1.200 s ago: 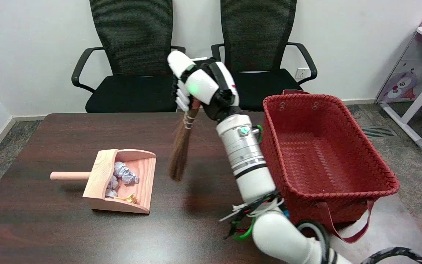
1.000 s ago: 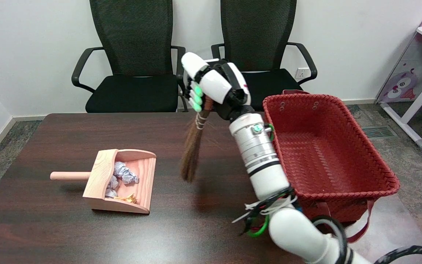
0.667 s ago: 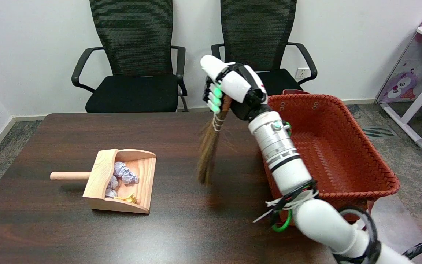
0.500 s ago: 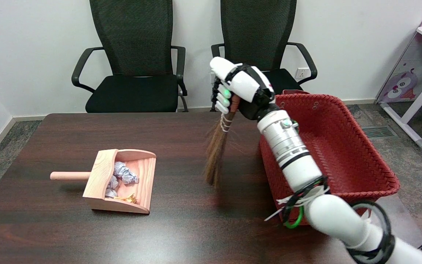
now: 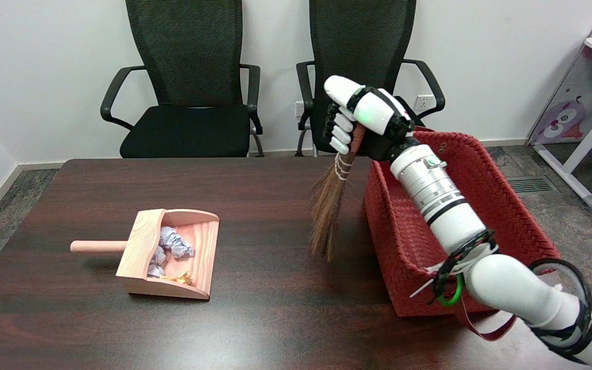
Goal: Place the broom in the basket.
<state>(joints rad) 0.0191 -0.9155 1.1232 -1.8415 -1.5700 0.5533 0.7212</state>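
Note:
My right hand [image 5: 362, 115] grips the handle of a small broom [image 5: 329, 208], its fingers wrapped round the top. The brown bristles hang down in the air above the table, just left of the red woven basket [image 5: 506, 205]. The basket stands at the table's right end, and my forearm [image 5: 437, 198] crosses over its left wall. The hand is raised near the basket's far left corner. The handle is mostly hidden inside the hand.
A wooden dustpan [image 5: 167, 254] with crumpled paper scraps lies on the dark table [image 5: 95, 195] at the left. Two black office chairs [image 5: 188, 77] stand behind the table. A white and pink shelf [image 5: 591, 92] is at the far right.
My right arm has carried the broom steadily to the right, from above the table's middle to the basket's left wall. The dustpan has stayed put.

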